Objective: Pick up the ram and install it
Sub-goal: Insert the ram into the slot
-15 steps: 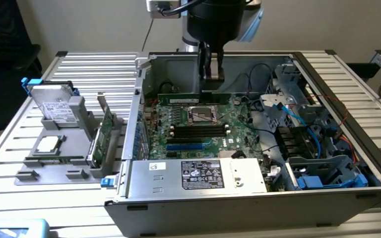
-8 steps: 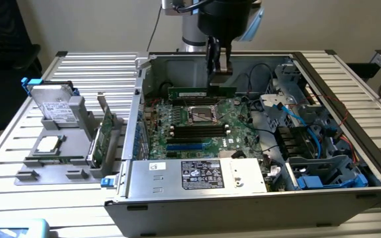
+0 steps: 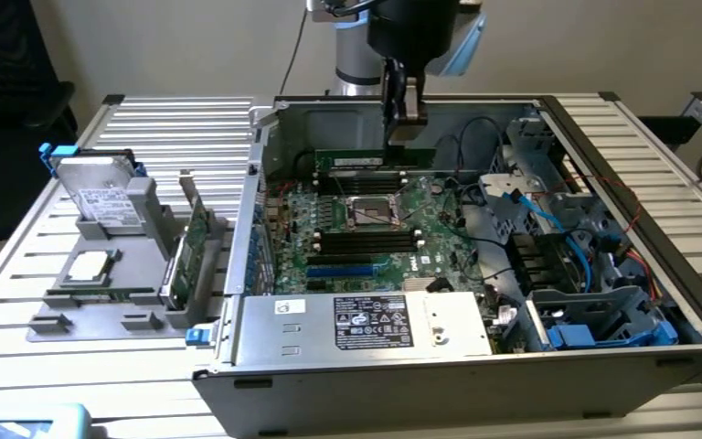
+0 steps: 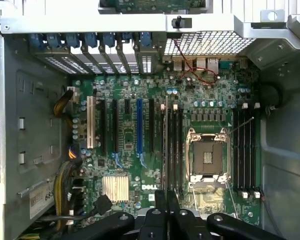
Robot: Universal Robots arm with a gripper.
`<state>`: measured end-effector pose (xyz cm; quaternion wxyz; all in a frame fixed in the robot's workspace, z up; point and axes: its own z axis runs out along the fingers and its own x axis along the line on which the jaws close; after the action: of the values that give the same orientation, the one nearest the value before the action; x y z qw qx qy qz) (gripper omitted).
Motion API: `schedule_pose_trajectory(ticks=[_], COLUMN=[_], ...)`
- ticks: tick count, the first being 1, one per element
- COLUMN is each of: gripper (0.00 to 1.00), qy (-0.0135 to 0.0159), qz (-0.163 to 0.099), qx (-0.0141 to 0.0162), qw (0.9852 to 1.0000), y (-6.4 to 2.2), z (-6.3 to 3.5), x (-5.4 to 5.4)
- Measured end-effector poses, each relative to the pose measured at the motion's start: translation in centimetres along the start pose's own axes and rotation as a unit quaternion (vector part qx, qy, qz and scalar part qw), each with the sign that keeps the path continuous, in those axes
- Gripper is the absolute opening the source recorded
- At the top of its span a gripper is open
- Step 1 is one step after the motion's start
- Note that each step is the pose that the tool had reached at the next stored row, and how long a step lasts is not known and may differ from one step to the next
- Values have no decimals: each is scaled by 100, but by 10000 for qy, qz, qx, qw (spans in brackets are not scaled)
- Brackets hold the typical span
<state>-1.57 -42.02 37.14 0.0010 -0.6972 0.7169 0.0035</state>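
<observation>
Here, the open computer case [image 3: 449, 361] lies on its side, with the motherboard [image 3: 314, 224] facing up and the empty processor socket [image 3: 373, 212] near the board's middle. Above and just behind that socket is the gripper [image 3: 402, 135], clenched on the ram [image 3: 357, 163]. It holds the ram raised over the board, running parallel to the memory slots [image 4: 177, 145] beside the socket. The ram looks light, stiff and thin, yet fragile. I judge its bare upper edge the safest hold, clear of chips and contacts.

ram [image 3: 364, 163] under tool [image 3: 406, 133], seemingly above motherboard [image 3: 369, 240]; both inside case [image 3: 326, 375]
</observation>
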Motion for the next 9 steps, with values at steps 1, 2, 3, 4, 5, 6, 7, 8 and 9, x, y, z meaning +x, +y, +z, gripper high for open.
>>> schedule_pose_trajectory(ticks=[1, 2, 3, 4, 5, 6, 7, 8, 9], gripper=[13, 13, 13, 13, 13, 13, 13, 13, 13], qy=[-2, -2, -2, -14, -44, -79, -107, -133, -146], qz=[0, 1, 2, 5, 7, 13, 20, 28, 34], qx=[5, 12, 17, 19, 21, 22, 22, 22, 22], qw=[10000, 10000, 10000, 10000, 10000, 10000, 9999, 9999, 9999], y=[-1, 0, 0, 0, 0, 0, 0, 1, 1], z=[12, 23, 32, 39, 47, 56, 63, 73, 81], x=[-2, -2, -2, -2, 0, 0, 0, 0, 0])
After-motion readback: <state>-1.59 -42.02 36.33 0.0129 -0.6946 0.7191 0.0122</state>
